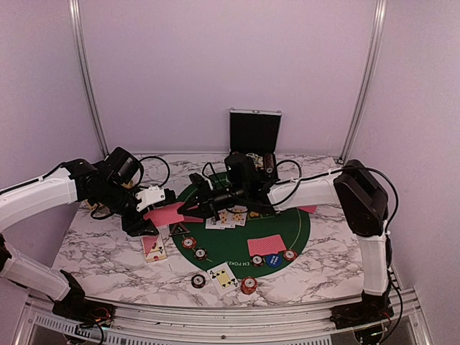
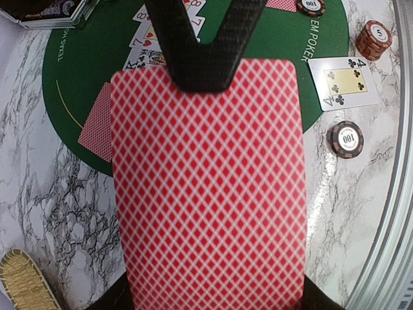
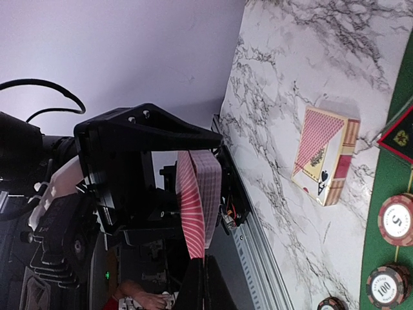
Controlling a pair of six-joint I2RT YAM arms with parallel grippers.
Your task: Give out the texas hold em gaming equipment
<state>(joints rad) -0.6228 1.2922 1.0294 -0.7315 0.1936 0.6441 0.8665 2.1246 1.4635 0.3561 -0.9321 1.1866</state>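
My left gripper [image 1: 153,215] holds a deck of red-backed playing cards [image 2: 206,187] over the left edge of the green mat [image 1: 287,230], jaws shut on its sides. My right gripper [image 3: 205,284] reaches across from the right and is shut on the far edge of the top card [image 3: 191,200], which bows away from the deck. On the mat lie face-up cards [image 1: 226,218], a red-backed pair [image 1: 267,245], a blue disc [image 1: 272,261] and poker chips [image 1: 188,243]. More chips [image 1: 249,285] and a four of clubs [image 1: 224,277] lie on the marble. A dark triangular token [image 3: 400,135] sits by the mat's edge.
A card box [image 1: 154,247] lies on the marble under the left gripper. An open black case [image 1: 254,133] stands at the back. A straw basket [image 2: 22,284] sits at the left. A metal rail [image 1: 215,313] runs along the table's near edge.
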